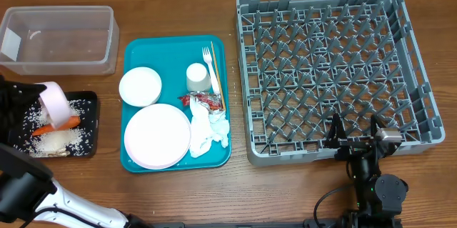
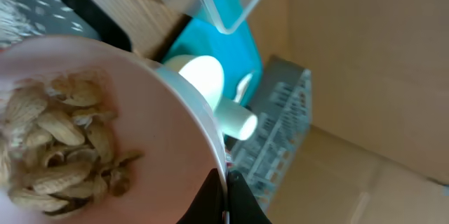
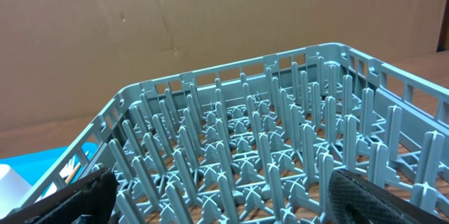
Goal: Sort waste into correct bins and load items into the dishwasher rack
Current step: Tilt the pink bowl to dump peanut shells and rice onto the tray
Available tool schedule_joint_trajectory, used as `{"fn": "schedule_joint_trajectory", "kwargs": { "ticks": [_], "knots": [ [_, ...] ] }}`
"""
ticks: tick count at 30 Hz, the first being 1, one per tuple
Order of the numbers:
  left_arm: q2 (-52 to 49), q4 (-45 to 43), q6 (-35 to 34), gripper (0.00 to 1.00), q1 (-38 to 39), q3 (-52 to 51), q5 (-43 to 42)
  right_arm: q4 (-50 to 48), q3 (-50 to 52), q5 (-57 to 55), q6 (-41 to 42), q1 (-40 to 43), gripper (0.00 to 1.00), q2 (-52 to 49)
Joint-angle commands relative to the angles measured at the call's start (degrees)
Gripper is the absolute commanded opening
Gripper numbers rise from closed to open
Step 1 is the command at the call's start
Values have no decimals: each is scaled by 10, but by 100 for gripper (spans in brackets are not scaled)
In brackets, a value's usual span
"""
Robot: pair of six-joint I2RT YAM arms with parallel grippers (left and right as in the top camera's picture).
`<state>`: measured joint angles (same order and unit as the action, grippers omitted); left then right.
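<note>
Pink bowl [image 2: 168,129], peanut shells [image 2: 59,147] perhaps, wrist view only

Dishwasher rack [image 3: 266,133] fills the frame: grey grid floor, upright pegs, latticed sides. Right tool [image 3: 221,192] is spread wide, one dark finger at each lower corner, nothing between them. Teal tray [image 3: 42,161] edge lower left. Bench [image 3: 431,66] far right. Brown cardboard [image 3: 175,20] behind.
</note>
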<state>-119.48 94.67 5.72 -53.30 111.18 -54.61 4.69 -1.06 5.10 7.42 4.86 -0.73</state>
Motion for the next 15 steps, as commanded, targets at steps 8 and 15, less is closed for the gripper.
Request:
{"fn": "schedule_joint_trajectory", "kwargs": {
  "ticks": [8, 15],
  "knots": [
    [8, -111, 59, 4, -12, -153, -129, -3, 6, -4, -2, 2, 100, 4],
    [7, -121, 59, 4, -12, -167, -171, -3, 6, -4, -2, 2, 100, 4]
  ]
}}
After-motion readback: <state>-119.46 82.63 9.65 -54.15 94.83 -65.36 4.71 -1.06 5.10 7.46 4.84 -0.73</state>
